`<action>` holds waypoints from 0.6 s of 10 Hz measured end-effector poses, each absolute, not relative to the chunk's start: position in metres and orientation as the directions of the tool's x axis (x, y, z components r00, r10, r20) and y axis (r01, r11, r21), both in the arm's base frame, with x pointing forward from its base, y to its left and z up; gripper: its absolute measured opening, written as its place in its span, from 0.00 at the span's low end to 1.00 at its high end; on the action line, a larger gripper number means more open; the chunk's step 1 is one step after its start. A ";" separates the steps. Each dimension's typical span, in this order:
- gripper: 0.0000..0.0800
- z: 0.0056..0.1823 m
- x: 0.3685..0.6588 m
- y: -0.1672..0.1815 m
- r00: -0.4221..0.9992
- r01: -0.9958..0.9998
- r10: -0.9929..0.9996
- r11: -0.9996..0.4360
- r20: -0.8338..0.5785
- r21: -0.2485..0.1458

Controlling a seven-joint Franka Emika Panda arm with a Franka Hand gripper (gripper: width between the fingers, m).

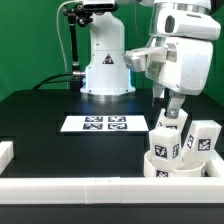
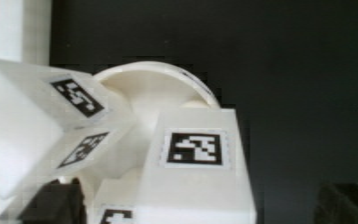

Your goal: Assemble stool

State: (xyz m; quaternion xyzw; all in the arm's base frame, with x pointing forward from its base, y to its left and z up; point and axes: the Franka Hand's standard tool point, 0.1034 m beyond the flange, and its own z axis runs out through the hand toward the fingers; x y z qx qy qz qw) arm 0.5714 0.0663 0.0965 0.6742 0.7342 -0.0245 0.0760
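The white stool stands upside down at the exterior view's right, next to the front rail. Its round seat lies on the table and three tagged block legs rise from it. My gripper hangs just over the rear leg. In the wrist view the gripper is open, its dark fingertips on either side of a tagged leg, with a gap showing on one side. A second leg and the curved seat lie beyond.
The marker board lies flat in the middle of the black table. A long white rail runs along the front edge and a short one sits at the exterior view's left. The arm's base stands behind.
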 end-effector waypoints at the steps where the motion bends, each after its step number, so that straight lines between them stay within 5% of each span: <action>1: 0.81 0.096 0.571 0.066 -0.080 0.994 0.986 0.091 -0.146 0.065; 2: 0.66 0.096 0.571 0.066 -0.081 0.994 0.986 0.091 -0.146 0.065; 3: 0.66 0.096 0.571 0.065 -0.080 0.994 0.986 0.090 -0.146 0.065; 4: 0.49 0.096 0.571 0.065 -0.078 0.994 0.986 0.088 -0.146 0.065; 6: 0.42 0.096 0.571 0.064 -0.075 0.994 0.986 0.085 -0.146 0.065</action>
